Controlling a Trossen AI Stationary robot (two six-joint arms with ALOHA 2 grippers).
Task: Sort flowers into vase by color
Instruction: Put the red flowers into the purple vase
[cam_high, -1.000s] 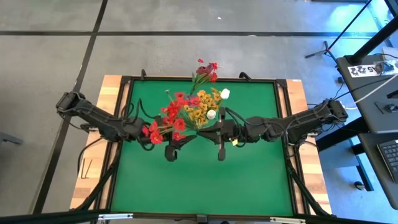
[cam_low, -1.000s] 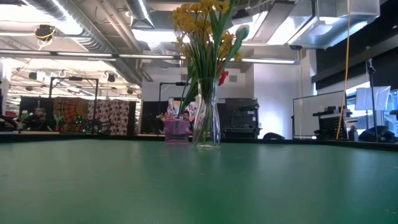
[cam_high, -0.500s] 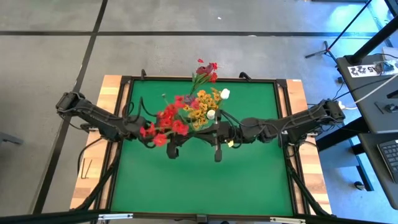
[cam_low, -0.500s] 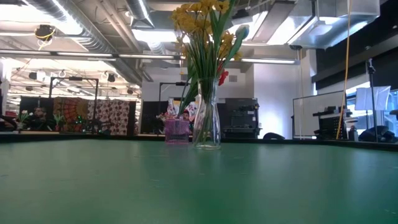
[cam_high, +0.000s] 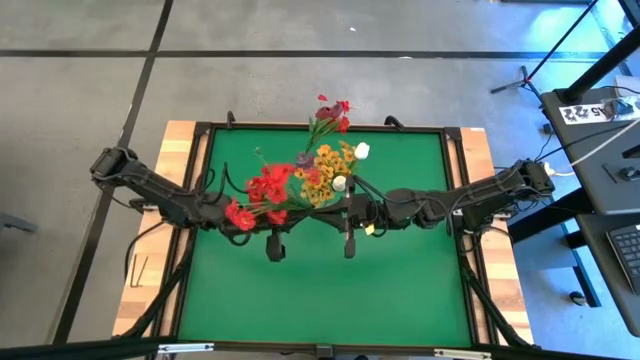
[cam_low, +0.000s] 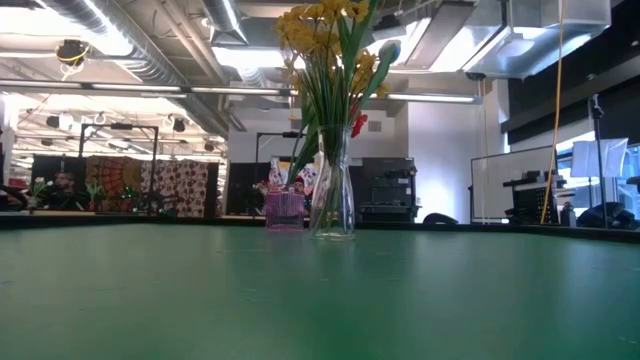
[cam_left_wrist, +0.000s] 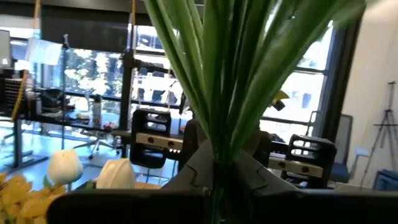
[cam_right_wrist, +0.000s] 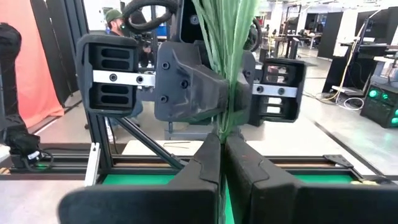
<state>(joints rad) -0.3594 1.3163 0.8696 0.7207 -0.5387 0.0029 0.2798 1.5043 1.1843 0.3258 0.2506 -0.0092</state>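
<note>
Both grippers' jaws clamp green stems mid-table, green mat bare nearside.

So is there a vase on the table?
Yes, a glass vase with yellow flowers stands on the green table.

We see both arms stretched in from the table's sides, meeting near its middle, wrists level and pointing at each other; the left gripper has its fingers pressed together, clamped on a bundle of green stems; the right gripper faces it from just beside, its own fingers likewise closed on the same stems; from each wrist we see the other arm's gripper head-on, close behind the stems.
</note>
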